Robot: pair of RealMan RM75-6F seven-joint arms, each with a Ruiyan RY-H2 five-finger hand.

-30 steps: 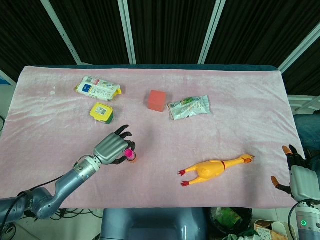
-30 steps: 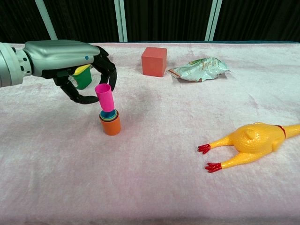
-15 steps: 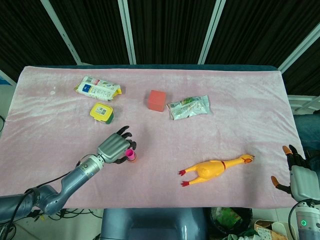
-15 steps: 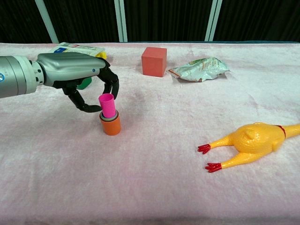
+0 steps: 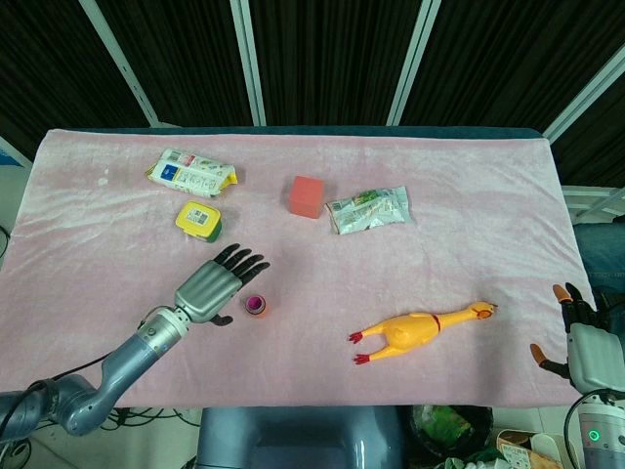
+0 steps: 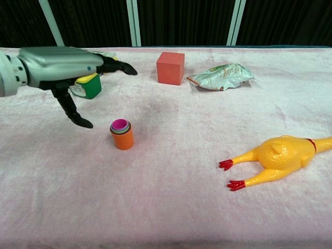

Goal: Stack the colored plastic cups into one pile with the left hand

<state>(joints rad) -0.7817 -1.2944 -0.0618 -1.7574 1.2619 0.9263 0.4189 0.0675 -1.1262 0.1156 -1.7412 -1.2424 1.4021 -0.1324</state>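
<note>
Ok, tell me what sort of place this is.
Likely a robot lab test bench: a table under a pink cloth, dark slatted panels behind, and mismatched props such as a rubber chicken and a red block.

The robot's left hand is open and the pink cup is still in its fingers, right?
Not quite. The left hand is open, but the pink cup is not in its fingers: it sits nested in the cup stack on the table, apart from the hand. The chest view shows this.

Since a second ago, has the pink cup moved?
Yes. The pink cup dropped into the orange cup, now seated nearly flush; left hand released it.
</note>
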